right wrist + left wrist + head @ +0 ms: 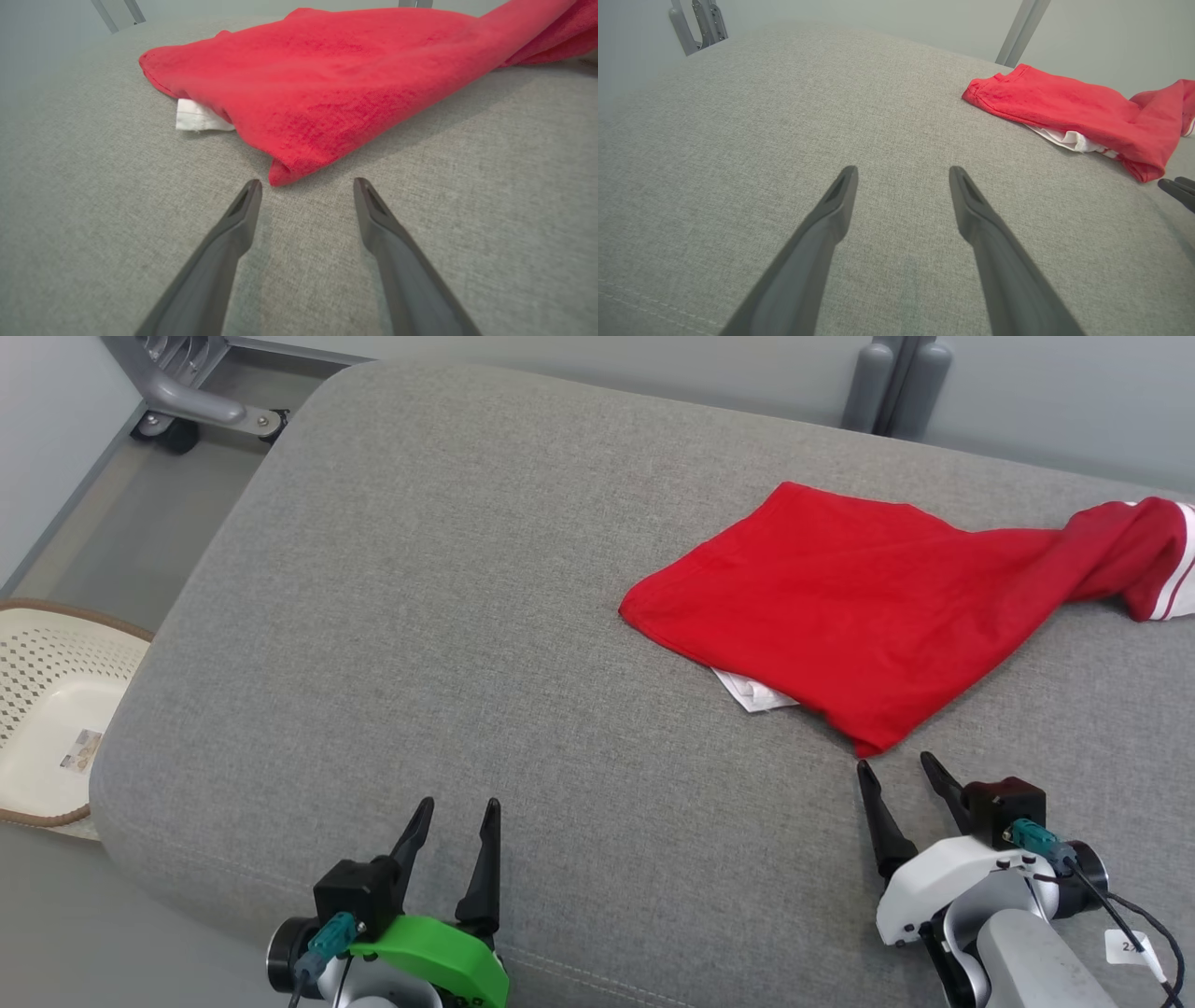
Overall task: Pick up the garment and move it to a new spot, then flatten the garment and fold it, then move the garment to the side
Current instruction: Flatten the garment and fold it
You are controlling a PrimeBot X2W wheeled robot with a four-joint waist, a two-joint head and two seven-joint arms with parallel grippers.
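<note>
A red garment [868,597] with white trim lies loosely folded on the right half of the grey cushioned surface [448,616], a white piece peeking from under its near edge. My right gripper [896,765] stands open just short of the garment's nearest corner [280,175], touching nothing. The left gripper [459,807] is open over bare fabric near the front edge, well left of the garment [1069,112]. Both pairs of jaws hold nothing. In the left wrist view the right gripper's fingertips [1176,186] show at the right edge.
A cream perforated basket [42,709] sits on the floor at the left, beside the cushion. A grey wheeled metal frame [187,392] stands at the back left and a grey post [892,383] behind the cushion. The cushion's rounded front edge runs just under my grippers.
</note>
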